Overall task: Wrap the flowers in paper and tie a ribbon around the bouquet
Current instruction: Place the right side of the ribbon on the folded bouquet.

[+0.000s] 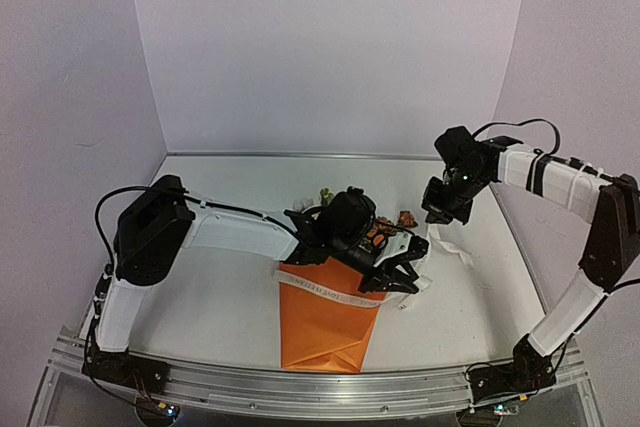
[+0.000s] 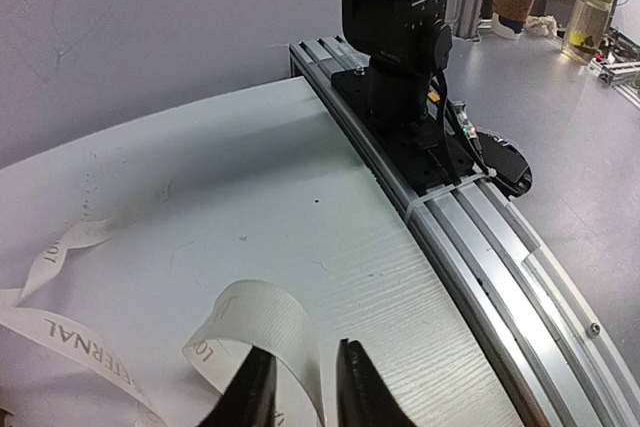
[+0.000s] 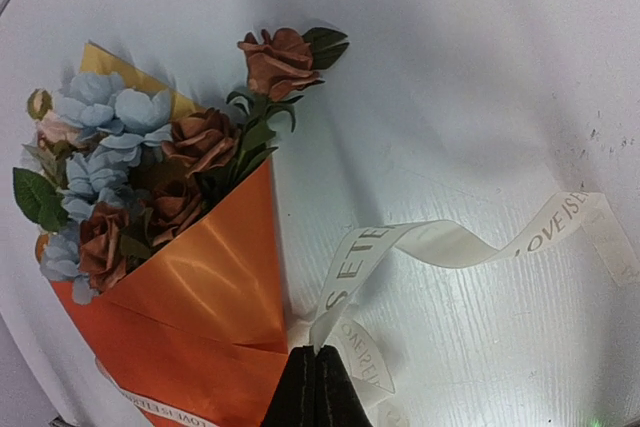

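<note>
So the bouquet [image 1: 325,322] is basically done. The orange paper [image 3: 200,287] is folded into a cone in the middle of the table [image 2: 250,177], with its point aimed at 6 o'clock toward the arm bases. The flowers [image 3: 150,167] poke out the wide end around 1 o'clock: blue, rust and a bit of pink.

What's left is the ribbon [image 3: 440,242]. A band of it lies across the upper part of the cone, and the loose tails curl off to the 3 o'clock side. I can't see a knot anywhere, so I'd guess we're mid-tie.

The 2 arms have split the job:

- **Right gripper** [image 3: 318,357]: it hangs up off the table at about 2 o'clock from the bouquet, clenched tight on 1 strand of ribbon right at its fingertips. Holding it lifted like that probably keeps the strand out of the flowers and gives some tension to work against.
- **Left gripper** [image 2: 300,357]: it's reached across low to the cone's 3 o'clock side. Its jaws are parted a little and a ribbon loop stands in the gap. To me that reads as let go rather than pinched, though it's close.

The ribbon is floppy and curls on itself, so I'd worry that loop flops over or slides out before anything grabs it. A hard tug from the right side could also drag the light cone sideways.
</note>
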Tool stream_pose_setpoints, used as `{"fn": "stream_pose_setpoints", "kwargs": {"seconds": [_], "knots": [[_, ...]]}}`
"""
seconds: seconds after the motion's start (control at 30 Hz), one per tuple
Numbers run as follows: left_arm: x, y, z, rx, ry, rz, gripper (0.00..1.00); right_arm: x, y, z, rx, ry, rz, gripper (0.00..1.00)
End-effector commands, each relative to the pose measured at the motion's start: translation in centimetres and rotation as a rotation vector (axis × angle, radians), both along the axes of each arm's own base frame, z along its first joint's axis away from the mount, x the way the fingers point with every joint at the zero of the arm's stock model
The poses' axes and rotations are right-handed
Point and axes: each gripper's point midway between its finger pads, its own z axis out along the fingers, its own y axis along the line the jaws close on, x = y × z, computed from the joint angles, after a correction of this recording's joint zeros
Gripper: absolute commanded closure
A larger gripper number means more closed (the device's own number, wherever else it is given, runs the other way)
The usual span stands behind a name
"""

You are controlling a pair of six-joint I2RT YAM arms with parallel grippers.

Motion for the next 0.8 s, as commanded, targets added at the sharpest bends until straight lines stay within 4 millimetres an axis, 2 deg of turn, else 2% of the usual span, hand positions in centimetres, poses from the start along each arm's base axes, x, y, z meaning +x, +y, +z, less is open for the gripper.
{"fn": "stream_pose_setpoints", "kwargs": {"seconds": [0.0,0.03,0.1,0.17,0.27,0.33,0.37,0.43,0.53,0.63,0.7,0.77], "knots": [[1.6,-1.0,4.7,-0.110,0.099,0.037,0.64,-0.3,0.9,3.0,0.050,-0.063,0.045,1.00],[1.8,-0.9,5.2,-0.113,0.116,0.046,0.57,-0.3,1.1,3.3,0.055,-0.069,0.064,1.00],[2.2,-0.5,6.4,-0.133,0.140,0.063,0.49,-0.3,1.4,3.5,0.059,-0.077,0.092,1.00],[2.9,0.3,8.5,-0.173,0.190,0.087,0.41,-0.5,1.8,3.7,0.061,-0.083,0.125,1.00],[4.4,2.3,12.0,-0.252,0.286,0.120,0.36,-0.8,2.6,3.9,0.063,-0.098,0.195,1.00],[6.0,4.6,14.0,-0.300,0.379,0.167,0.35,-1.0,3.5,4.4,0.068,-0.121,0.249,1.00],[6.7,5.9,14.3,-0.313,0.425,0.197,0.35,-1.0,4.0,4.7,0.075,-0.135,0.274,1.00],[7.8,9.3,16.1,-0.376,0.496,0.250,0.35,-1.2,5.7,5.4,0.099,-0.167,0.336,1.00],[9.4,14.5,16.2,-0.421,0.584,0.396,0.36,-2.3,9.0,6.0,0.130,-0.180,0.448,1.00],[11.4,19.0,14.4,-0.419,0.642,0.629,0.36,-4.5,13.3,5.9,0.161,-0.164,0.582,1.00],[12.3,21.3,13.3,-0.379,0.642,0.766,0.34,-6.8,16.1,4.8,0.154,-0.134,0.678,0.99],[13.1,23.2,12.1,-0.349,0.647,0.878,0.33,-9.2,17.8,3.2,0.137,-0.088,0.760,0.88]]}}
